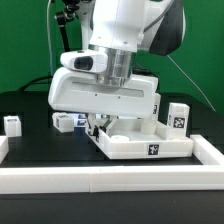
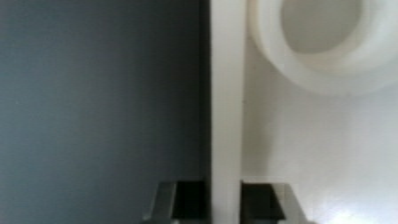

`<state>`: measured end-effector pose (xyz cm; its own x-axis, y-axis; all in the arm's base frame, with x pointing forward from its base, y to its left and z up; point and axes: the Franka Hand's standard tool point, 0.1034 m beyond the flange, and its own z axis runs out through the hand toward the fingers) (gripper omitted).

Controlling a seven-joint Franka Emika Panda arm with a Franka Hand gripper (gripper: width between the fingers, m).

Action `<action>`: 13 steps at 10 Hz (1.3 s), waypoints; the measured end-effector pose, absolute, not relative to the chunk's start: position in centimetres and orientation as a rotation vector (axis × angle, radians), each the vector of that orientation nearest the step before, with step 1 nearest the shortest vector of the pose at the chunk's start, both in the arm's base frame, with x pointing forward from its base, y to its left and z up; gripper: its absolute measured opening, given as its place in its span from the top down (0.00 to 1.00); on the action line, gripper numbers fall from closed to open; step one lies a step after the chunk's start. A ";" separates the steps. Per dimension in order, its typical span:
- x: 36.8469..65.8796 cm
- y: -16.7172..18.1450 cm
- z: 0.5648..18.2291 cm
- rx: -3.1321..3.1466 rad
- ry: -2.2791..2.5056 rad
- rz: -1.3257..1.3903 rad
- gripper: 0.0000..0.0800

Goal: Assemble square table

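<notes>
A leg [image 1: 178, 117] stands close beside the tabletop [image 1: 125, 148].

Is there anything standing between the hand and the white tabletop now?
Nothing visible does. In the wrist view the raised rim of the tabletop runs right between the two fingers of the hand, with no other part in that gap. In the exterior view the loose legs stand off to the sides, not under the hand.

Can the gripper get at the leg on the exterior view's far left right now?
Probably yes: that leg stands alone, nothing over it; the fingers must first leave the tabletop rim.
</notes>
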<state>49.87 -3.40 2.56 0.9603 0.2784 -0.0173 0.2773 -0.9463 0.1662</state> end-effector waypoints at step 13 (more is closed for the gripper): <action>54.0 -3.3 3.9 2.488 1.441 -0.082 0.91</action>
